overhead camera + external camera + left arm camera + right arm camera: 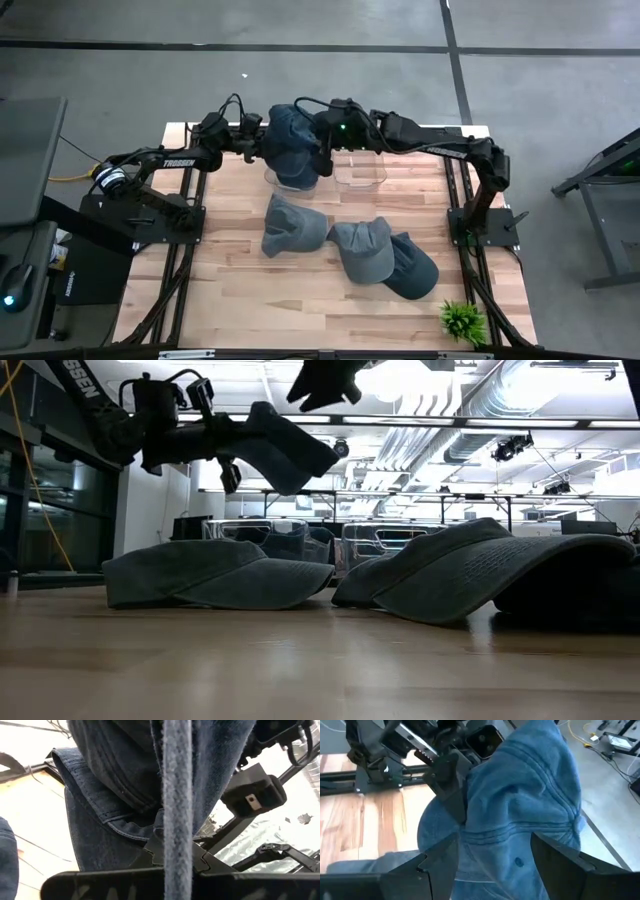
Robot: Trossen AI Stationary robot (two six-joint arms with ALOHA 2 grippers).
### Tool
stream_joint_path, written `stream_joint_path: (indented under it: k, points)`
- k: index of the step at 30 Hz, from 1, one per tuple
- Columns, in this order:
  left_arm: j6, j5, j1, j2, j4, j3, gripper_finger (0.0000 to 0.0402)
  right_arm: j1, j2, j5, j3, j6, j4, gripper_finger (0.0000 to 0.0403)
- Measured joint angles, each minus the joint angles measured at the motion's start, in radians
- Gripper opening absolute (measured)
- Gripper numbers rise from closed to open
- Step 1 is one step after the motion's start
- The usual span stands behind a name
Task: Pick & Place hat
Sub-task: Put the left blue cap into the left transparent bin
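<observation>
Around my wooden table point(240, 290) lies grey concrete floor point(300, 90) crossed by dark seams. Beyond the table, ceiling ducts point(540, 400) and bright strip lights point(440, 422) hang overhead.

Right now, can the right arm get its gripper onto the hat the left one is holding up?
Probably yes. The right gripper is open, its fingers either side of the dark blue hat, which the left gripper holds shut above the clear bins. Nothing shows between them.

Held hat point(292, 145) dark denim blue — table point(230, 290) light wood (striped planks).
</observation>
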Motion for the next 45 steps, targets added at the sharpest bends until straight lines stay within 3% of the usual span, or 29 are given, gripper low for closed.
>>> stream_joint_path:
  k: [6, 22, 45]
  points:
    - [0.013, 0.023, 0.0, 0.0, -0.026, 0.0, 0.0, -0.067, -0.005, -0.024, 0.0, -0.016, 0.011, 0.0239]
    - [0.016, 0.075, 0.0, 0.0, -0.026, 0.0, 0.0, -0.233, 0.008, -0.292, 0.0, -0.02, 0.053, 0.0239]
    - [0.072, 0.125, 0.0, 0.0, -0.119, 0.0, 0.0, -0.322, 0.132, -0.68, 0.001, 0.034, 0.046, 0.0239]
